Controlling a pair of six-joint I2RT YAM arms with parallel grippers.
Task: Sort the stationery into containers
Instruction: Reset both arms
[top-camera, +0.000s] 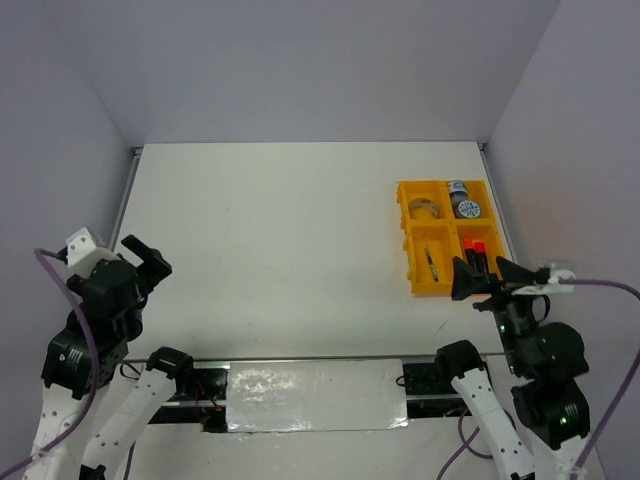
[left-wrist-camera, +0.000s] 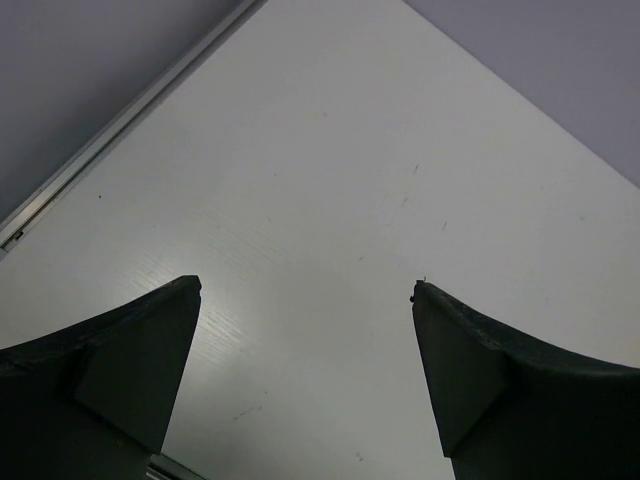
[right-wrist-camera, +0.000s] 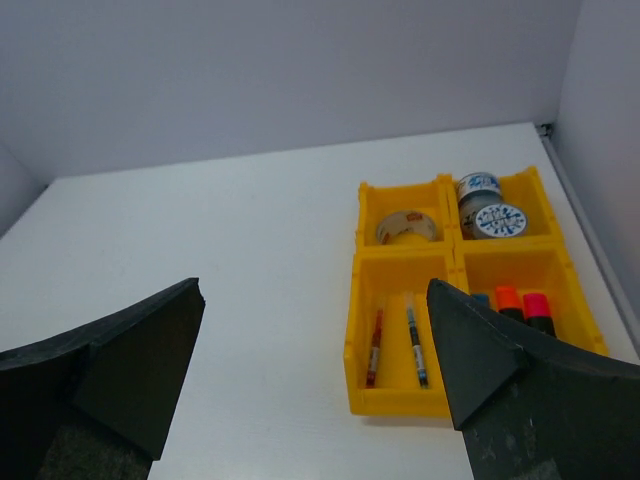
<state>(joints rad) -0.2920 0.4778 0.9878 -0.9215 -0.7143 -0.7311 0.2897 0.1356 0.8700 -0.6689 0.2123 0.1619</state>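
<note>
The white table (top-camera: 300, 250) fills mid-frame, with the yellow tray (top-camera: 404, 262) beside its right edge. The left gripper (top-camera: 148, 258), lower left, and the right gripper (top-camera: 485, 280), at the tray's lower edge, gape with nothing held. The tray holds lidded jars (right-wrist-camera: 497, 220) upper right, a tape ring (right-wrist-camera: 408, 227) upper left, pens (right-wrist-camera: 415, 345) lower left and markers (right-wrist-camera: 508, 298) lower right.

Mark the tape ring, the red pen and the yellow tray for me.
tape ring (right-wrist-camera: 408, 236): right wrist view, on its near band.
red pen (right-wrist-camera: 374, 348): right wrist view, middle of the barrel.
yellow tray (right-wrist-camera: 395, 400): right wrist view, on its near front wall.
</note>
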